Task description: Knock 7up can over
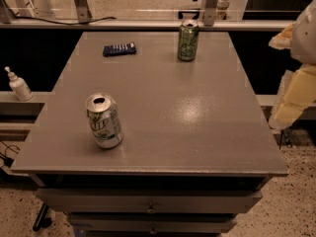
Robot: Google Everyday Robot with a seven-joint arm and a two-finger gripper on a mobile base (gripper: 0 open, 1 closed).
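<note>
Gray and flat, one big table (pixel 197 112) fills the middle of the room, with a speckled floor below it. Two drawers (pixel 148 201) sit under its top, one above the other.

Far to the left, off the table, one small white pump bottle (pixel 19 85) stands on a low ledge.

Two cans stand on the table. First comes the 7up can (pixel 103 121). It is white and silver with green marks. It stands up straight near the front left part of the table, and its top is open. Nothing touches it.

Behind it, near the back left, lies one dark blue packet (pixel 119 49), flat on the table.

More to the right, at the back edge, stands the other can, the dark green can (pixel 188 41). It is upright too, and well apart from the 7up can.

Last, at the far right, one pale tool (pixel 296 95) hangs in the air beside the right edge of the table. It is well away from both cans. The tool is released.
</note>
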